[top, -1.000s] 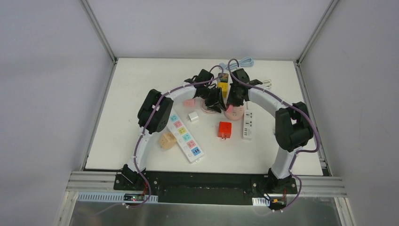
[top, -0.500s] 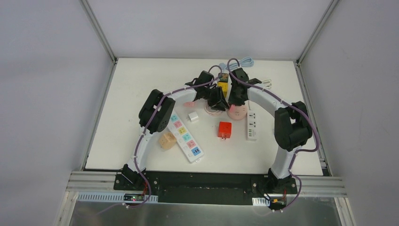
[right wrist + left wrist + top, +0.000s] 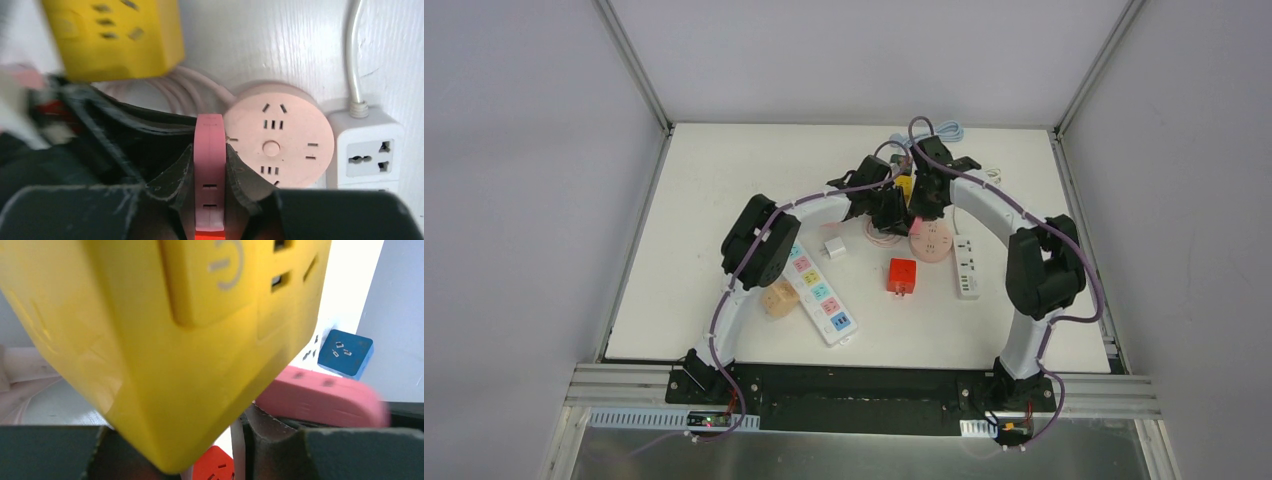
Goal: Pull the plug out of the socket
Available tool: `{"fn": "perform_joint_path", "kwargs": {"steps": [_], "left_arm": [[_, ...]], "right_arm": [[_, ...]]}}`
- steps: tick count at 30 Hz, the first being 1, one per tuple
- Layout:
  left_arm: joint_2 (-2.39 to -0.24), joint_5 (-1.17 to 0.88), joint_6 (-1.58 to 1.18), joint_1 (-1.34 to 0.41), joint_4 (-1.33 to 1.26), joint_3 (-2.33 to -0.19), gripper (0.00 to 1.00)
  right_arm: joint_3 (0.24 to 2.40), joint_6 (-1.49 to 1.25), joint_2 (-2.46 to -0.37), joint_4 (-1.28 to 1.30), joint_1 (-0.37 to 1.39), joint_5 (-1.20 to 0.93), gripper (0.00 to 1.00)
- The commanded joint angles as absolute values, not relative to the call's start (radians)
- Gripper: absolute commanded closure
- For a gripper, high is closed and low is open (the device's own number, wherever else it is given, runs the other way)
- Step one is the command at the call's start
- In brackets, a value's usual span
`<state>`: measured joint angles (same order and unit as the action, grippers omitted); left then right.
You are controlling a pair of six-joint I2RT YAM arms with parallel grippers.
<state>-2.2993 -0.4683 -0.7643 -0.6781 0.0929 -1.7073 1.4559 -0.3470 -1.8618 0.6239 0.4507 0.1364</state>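
Note:
My right gripper [image 3: 210, 167] is shut on a flat pink plug [image 3: 209, 135], held edge-on above the table and clear of the round pink socket [image 3: 280, 140] lying beneath it. The same plug [image 3: 320, 395] shows at the right of the left wrist view. A yellow cube socket [image 3: 175, 340] fills that view, its lower corner in front of the left jaw of my left gripper [image 3: 175, 437]. A sliver of gap shows at the right finger [image 3: 270, 440]. From above, both grippers [image 3: 894, 205] [image 3: 921, 203] meet at the yellow cube [image 3: 905, 184]. Whether plug and cube touch I cannot tell.
A white power strip [image 3: 966, 268] lies right of the round socket [image 3: 932, 241]. A red cube socket [image 3: 901, 276], a small white cube [image 3: 834, 247], a long strip with coloured outlets [image 3: 818, 290] and a beige block [image 3: 778, 298] lie nearer. Coiled blue cable [image 3: 939, 131] sits at the back.
Both grippers moved only a little, staying by the yellow cube. The right one carried the pink plug off the round socket. The round socket and white strip slid right. The left jaws narrowed.

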Motion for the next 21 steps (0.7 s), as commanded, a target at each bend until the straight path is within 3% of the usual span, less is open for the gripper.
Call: {"fn": "perform_joint_path", "kwargs": {"steps": [1,7,21], "left_arm": [[-2.306,-0.420,-0.692,-0.718,0.190,-1.666,0.72],[-2.294,-0.429,-0.691,-0.716,0.196,-1.674,0.73],[-2.165,-0.600,-0.748,-0.619,0.094,-1.724,0.63]], "right_arm": [[1.587,-0.419,-1.762,0.511,0.461,0.051,1.00],[1.606,-0.419,-1.773,0.558,0.444,0.094,1.00],[1.317,-0.451,-1.576,0.458,0.227,0.151,1.00]]}}
